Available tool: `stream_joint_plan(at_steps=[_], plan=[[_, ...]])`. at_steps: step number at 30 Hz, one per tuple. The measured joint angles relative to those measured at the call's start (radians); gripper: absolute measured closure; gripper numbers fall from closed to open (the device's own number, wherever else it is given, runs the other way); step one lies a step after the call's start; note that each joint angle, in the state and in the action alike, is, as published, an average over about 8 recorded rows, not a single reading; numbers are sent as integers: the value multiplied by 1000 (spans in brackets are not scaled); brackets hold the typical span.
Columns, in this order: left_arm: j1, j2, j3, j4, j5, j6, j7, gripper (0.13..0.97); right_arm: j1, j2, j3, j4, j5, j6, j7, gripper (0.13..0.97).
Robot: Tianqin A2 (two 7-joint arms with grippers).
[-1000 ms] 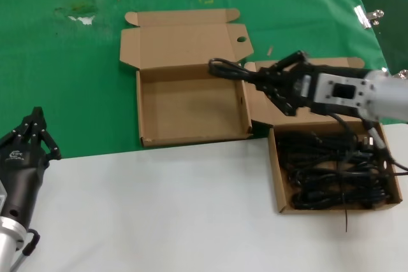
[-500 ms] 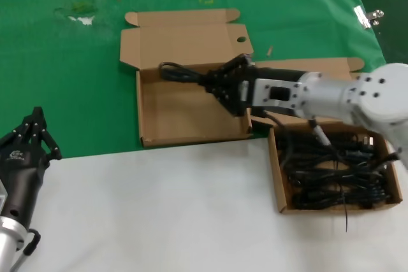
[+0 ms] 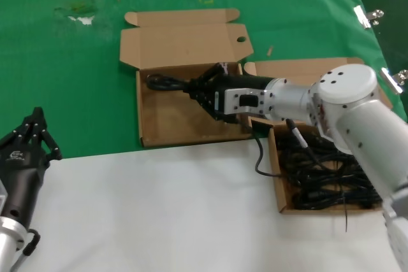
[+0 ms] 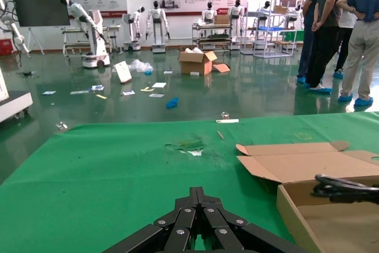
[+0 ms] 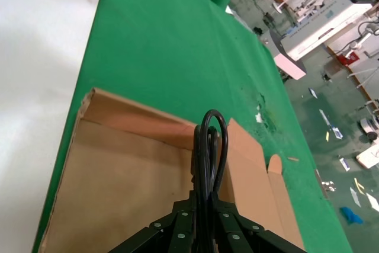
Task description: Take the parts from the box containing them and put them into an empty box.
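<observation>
The empty box (image 3: 171,121) lies open on the green cloth, its lid folded back. My right gripper (image 3: 193,87) reaches over it from the right, shut on a looped bundle of black cable (image 3: 162,83) held just above the box floor. One strand of that cable (image 3: 258,156) trails over the box's wall onto the white table. In the right wrist view the cable loop (image 5: 209,140) sticks out past the right gripper (image 5: 206,198) above the empty box (image 5: 118,188). The box containing the parts (image 3: 275,179) sits at the right, full of black cables (image 3: 325,183). My left gripper (image 3: 36,123) rests shut at the lower left.
The green cloth (image 3: 64,81) covers the far half of the table and white tabletop (image 3: 159,208) the near half. Metal clips (image 3: 368,16) lie at the far right. In the left wrist view the left gripper (image 4: 197,192) points over the green cloth, left of the empty box (image 4: 331,223).
My right gripper has carried the cable bundle leftwards, from above the full box to low over the empty box. The left arm has not moved.
</observation>
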Motion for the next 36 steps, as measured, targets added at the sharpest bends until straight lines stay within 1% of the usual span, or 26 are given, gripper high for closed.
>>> stream_joint_plan(at_steps=[4,8,11,15,24,27,32,33,36], plan=[[0,0,0,0,0,0,0,957,55,-45,47,-154,36,18,-147,923],[0,0,0,0,0,0,0,957,97,-76,84,-270,62,37,-259,922],[0,0,0,0,0,0,0,957,115,-89,102,-321,70,48,-309,920],[0,0,0,0,0,0,0,957,128,-97,115,-357,73,57,-342,920],[0,0,0,0,0,0,0,957,135,-98,130,-376,69,60,-350,849],[0,0,0,0,0,0,0,957,134,-93,135,-370,69,56,-334,799],[0,0,0,0,0,0,0,957,118,-69,138,-323,66,46,-277,716],[0,0,0,0,0,0,0,957,111,-62,137,-305,64,44,-258,716],[0,0,0,0,0,0,0,957,78,-32,127,-222,52,43,-180,642]])
